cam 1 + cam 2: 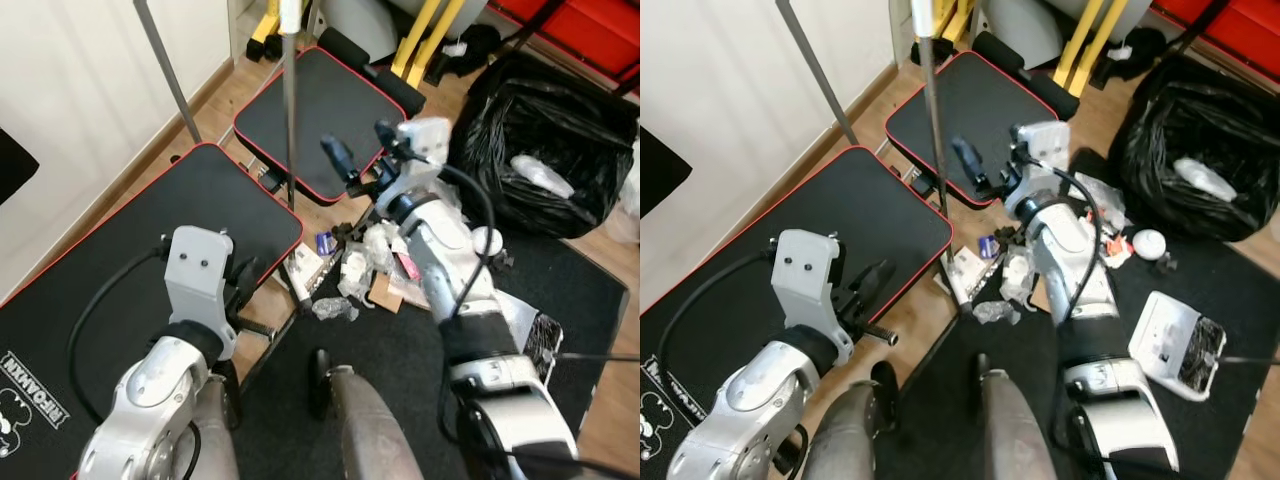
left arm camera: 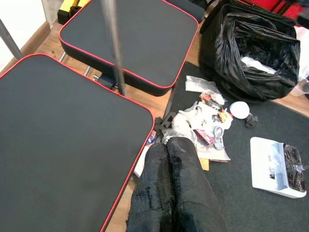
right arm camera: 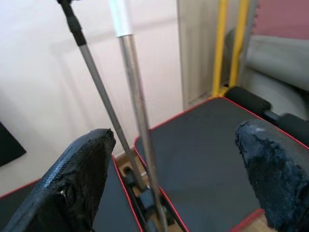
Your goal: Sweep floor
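The broom's metal handle stands upright between two black pads, and its pale head rests on the floor beside a pile of litter: wrappers, crumpled plastic and cardboard. My right gripper is open, raised just right of the handle. In the right wrist view its fingertips stand wide apart, with the handle ahead between them, untouched. My left gripper is shut on nothing, low over the edge of the near pad and pointing at the litter.
Two black pads with red trim lie left and ahead. A second thin pole leans by the white wall. An open black rubbish bag sits at the right. A white dustpan lies on the dark mat.
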{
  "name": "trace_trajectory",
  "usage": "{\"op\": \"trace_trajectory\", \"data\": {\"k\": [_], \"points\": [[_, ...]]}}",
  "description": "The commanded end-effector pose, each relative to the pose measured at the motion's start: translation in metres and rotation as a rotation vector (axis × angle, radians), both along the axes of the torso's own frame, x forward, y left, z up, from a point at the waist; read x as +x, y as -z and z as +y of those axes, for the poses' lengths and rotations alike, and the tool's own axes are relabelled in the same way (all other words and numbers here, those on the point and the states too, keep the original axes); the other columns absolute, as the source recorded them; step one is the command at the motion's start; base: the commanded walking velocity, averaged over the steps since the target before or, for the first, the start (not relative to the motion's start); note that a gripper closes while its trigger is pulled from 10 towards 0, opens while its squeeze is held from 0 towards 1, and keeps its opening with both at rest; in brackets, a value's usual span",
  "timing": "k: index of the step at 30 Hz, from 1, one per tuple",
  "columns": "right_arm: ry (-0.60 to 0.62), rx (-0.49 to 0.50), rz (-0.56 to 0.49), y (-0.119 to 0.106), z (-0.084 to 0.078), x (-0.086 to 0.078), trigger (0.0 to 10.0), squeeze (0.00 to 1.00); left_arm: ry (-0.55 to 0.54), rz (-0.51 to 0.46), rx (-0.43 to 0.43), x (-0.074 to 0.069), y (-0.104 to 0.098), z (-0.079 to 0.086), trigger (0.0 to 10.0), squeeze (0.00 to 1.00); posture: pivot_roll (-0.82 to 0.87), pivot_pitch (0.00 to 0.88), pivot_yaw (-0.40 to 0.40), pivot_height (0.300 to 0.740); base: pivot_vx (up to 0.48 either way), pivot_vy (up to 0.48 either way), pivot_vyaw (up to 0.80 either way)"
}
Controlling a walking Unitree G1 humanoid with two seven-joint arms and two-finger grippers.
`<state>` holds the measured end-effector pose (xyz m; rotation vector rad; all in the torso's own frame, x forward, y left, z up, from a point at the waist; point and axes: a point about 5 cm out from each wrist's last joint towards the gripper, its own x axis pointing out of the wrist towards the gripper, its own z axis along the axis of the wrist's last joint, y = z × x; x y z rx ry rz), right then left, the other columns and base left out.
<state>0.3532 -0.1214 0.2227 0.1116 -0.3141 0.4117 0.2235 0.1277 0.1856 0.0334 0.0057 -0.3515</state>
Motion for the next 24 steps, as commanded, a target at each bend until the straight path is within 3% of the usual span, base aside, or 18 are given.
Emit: {"op": "trace_trajectory", "data": {"k": [1,9,16,21,24], "points": [[0.031,-0.004,0.049,0.013,-0.008,-0.01,10.0,0.0,-0.06,0.015,-0.01,0.003,0.007,0.003,10.0,0.0,-0.05,0.332,-0.192,0.74,0.0,0.0,0.0],[0.057,-0.017,0.127,0.027,-0.01,-0.029,10.0,0.0,-0.106,-0.008,-0.031,0.011,0.009,0.01,10.0,0.0,-0.05,0.275,-0.193,0.74,0.0,0.0,0.0],[0.133,-0.024,0.231,0.046,-0.021,-0.054,10.0,0.0,-0.113,-0.027,-0.018,0.017,0.014,0.02,10.0,0.0,-0.06,0.227,-0.178,0.74,0.0,0.0,0.0],[0.122,-0.017,0.252,0.051,-0.023,-0.062,10.0,0.0,-0.108,-0.02,-0.023,0.016,0.018,0.02,10.0,0.0,-0.06,0.218,-0.175,0.74,0.0,0.0,0.0],[0.133,-0.057,0.287,0.058,-0.027,-0.074,10.0,0.0,-0.073,-0.005,-0.06,0.014,0.023,0.009,10.0,0.0,-0.07,0.199,-0.176,0.74,0.0,0.0,-0.8]]}}
